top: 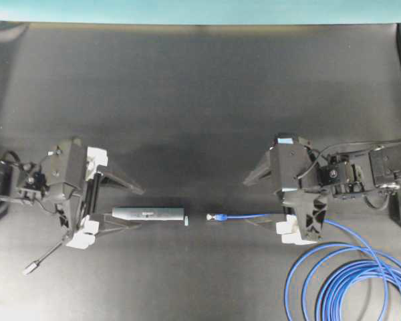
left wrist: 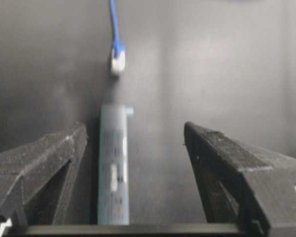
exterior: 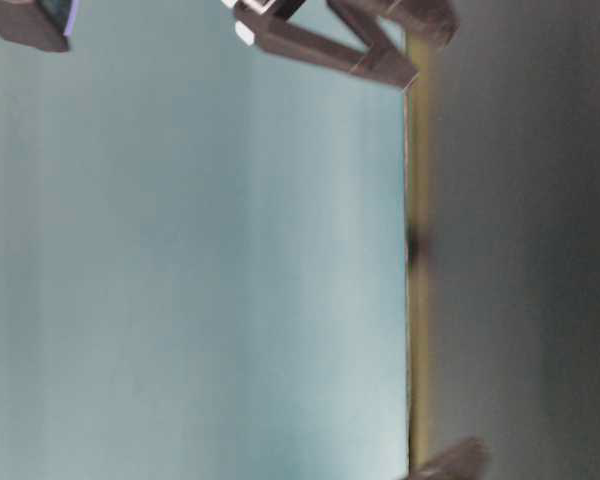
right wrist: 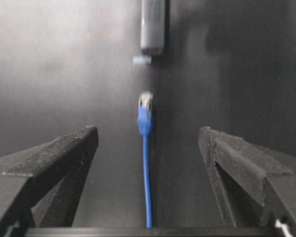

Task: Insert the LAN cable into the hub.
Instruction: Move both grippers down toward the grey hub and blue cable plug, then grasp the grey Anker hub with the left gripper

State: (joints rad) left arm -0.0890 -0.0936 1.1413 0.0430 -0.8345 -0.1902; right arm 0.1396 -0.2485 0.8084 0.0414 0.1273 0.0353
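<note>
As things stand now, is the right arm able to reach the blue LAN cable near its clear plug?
Probably yes. The right tool stands open with the thin bright-blue LAN cable lying between its fingers on the dark table, and nothing covers it. The slim dark grey hub lies apart, beyond the plug.

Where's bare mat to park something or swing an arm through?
The far half of the mat, beyond both arms, is bare. Crowded: the near row, with left pincer, hub, LAN cable plug and right pincer, and the coils near right.
</note>
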